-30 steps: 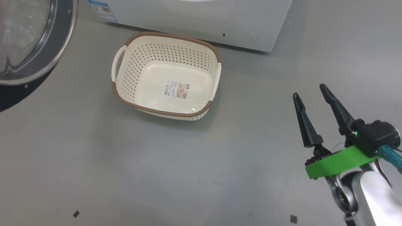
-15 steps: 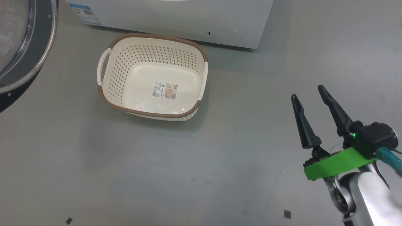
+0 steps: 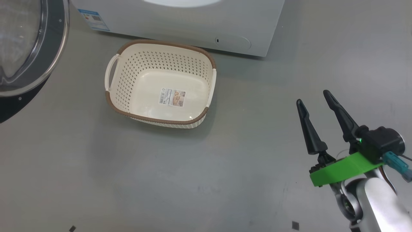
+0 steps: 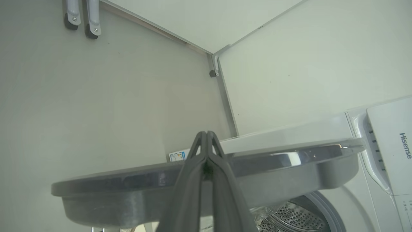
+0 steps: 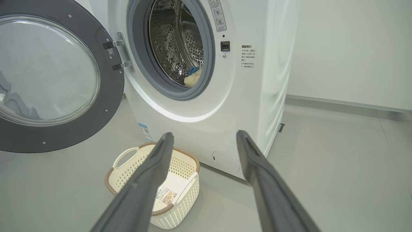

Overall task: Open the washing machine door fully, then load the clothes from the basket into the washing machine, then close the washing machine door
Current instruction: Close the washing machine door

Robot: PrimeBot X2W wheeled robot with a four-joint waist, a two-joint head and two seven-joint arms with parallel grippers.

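Fingers of the right gripper [image 3: 312, 97], two long dark prongs on a bright green bracket, stand well apart with nothing between them, hovering above the plain grey floor [image 3: 193, 180] at the lower right of the head view. Ahead and to its left on that floor sits the small cream-white perforated plastic basket [image 3: 125, 83] with a brown rim, its bottom showing a paper label [image 3: 173, 97]. The basket lies just in front of the big white front-loading washing machine [image 5: 199, 106], near a blue sticker [image 3: 93, 19] on the machine's front.

The left gripper [image 4: 206, 135] has its fingers pressed together tip to tip (nothing shows between them), seen against the edge of the large round glossy black washing machine door [image 4: 305, 161]; whether they touch it I cannot tell. That door is swung wide open on its hinges. Inside the steel perforated drum [image 5: 173, 42], behind the grey rubber ring [image 5: 210, 48], rest the pale cream-yellow clothes [image 5: 192, 79], one with a bright blue patch.
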